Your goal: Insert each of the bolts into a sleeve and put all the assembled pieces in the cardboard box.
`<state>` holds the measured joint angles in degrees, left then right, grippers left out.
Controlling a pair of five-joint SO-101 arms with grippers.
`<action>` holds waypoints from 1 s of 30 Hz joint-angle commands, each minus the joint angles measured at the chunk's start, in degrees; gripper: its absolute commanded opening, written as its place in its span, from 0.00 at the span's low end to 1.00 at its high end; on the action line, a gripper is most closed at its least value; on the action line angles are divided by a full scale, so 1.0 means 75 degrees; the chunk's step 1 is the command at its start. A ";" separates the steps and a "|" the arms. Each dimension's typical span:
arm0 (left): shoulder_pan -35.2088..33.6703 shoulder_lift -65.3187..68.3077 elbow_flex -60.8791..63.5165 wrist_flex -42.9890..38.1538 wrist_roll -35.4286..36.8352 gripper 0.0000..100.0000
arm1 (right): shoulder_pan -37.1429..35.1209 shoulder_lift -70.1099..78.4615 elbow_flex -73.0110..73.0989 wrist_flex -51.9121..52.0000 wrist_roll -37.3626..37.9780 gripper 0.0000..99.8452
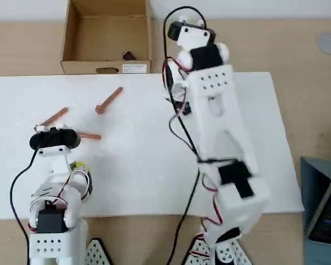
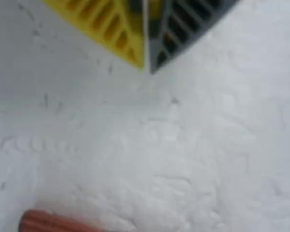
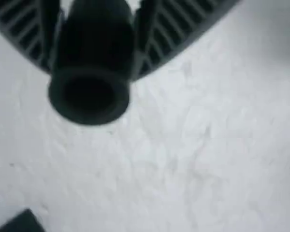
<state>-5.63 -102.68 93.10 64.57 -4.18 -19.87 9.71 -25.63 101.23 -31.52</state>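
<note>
Holding black sleeve [image 3: 89, 94]: right gripper [image 3: 94, 53], over white surface [image 1: 143, 165]. Left gripper [image 2: 146, 60] closed, empty. Three reddish-brown bolts [image 1: 108, 101] lie left; cardboard box [image 1: 80, 67] far side.

table [image 1: 22, 49]: white mat [image 1: 138, 165], cardboard box [image 1: 83, 67] | mat: three bolts [image 1: 109, 100]

gripper [image 3: 93, 60] | clamps black sleeve [image 3: 89, 94] (bore facing camera) | above white mat [image 3: 208, 159]
</note>
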 commanded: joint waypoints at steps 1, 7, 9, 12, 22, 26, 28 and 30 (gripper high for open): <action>-0.0023 -0.0064 -0.0023 -0.0129 0.0012 0.00 | -0.0018 -0.1588 0.0674 0.0152 0.0070 0.01; -0.0012 -0.0064 -0.0035 -0.0129 -0.0023 0.00 | 0.0064 -0.3194 0.1635 0.0141 0.0082 0.01; -0.0012 -0.0064 -0.0035 -0.0105 -0.0023 0.00 | 0.0193 -0.3640 0.1963 0.0129 0.0082 0.01; -0.0012 -0.0064 -0.0035 -0.0105 -0.0023 0.00 | 0.0428 -0.4226 0.2432 0.0117 0.0082 0.01; 0.0117 -0.0064 -0.0035 -0.0070 -0.0035 0.00 | 0.1201 -0.6734 0.4401 -0.0410 0.0082 0.01; 0.0094 -0.0064 -0.0094 -0.0070 -0.0035 0.00 | 0.1471 -0.7965 0.5714 -0.0844 0.0094 0.01; 0.0035 -0.0064 -0.0352 -0.0059 0.0012 0.00 | 0.1612 -0.8504 0.6394 -0.1149 0.0223 0.01; 0.0035 -0.0064 -0.0692 -0.0059 0.0012 0.00 | 0.1752 -0.9008 0.7039 -0.1500 0.0422 0.01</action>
<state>-5.19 -102.68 92.66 64.57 -4.18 -8.53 -52.26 21.85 94.11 -30.20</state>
